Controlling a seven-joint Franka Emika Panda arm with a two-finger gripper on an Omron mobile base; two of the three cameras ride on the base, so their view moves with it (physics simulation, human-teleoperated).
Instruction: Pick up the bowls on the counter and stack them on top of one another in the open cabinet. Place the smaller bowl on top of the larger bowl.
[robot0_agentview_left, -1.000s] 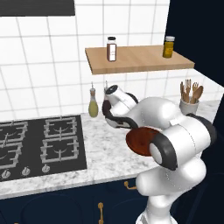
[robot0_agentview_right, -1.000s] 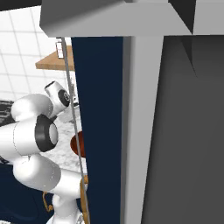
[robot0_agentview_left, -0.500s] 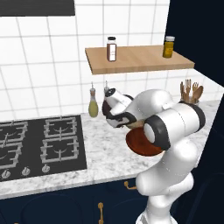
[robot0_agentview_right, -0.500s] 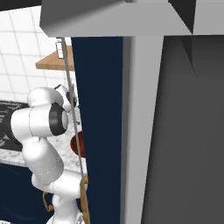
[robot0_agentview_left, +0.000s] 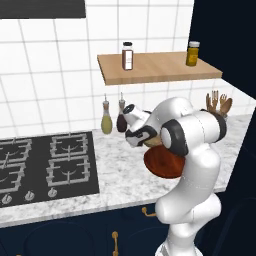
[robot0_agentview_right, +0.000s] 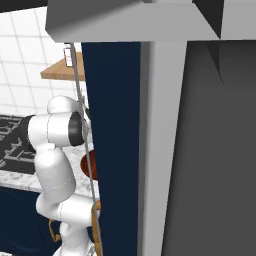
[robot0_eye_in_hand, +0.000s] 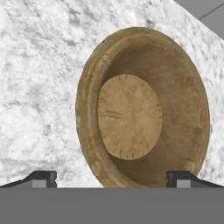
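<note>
Looking along the hand, the small light tan bowl lies on the marbled counter, with its hollow facing the camera. My gripper is open, and its fingertips stand wide apart just short of the bowl's near rim, holding nothing. In the left base view the gripper hangs just over the counter, right beside the tan bowl, which my arm mostly hides. The wide reddish-brown bowl sits just in front of it, partly behind my arm. A sliver of that bowl shows past the door edge.
A black gas hob fills the counter's left. Two bottles stand by the tiled wall, and a utensil holder at the far right. A wooden wall shelf carries two jars overhead. A tall navy cabinet door stands close on the right.
My hand has dropped a little towards the counter and the tan bowl. The elbow has swung round to the right. Both bowls stay where they were.
</note>
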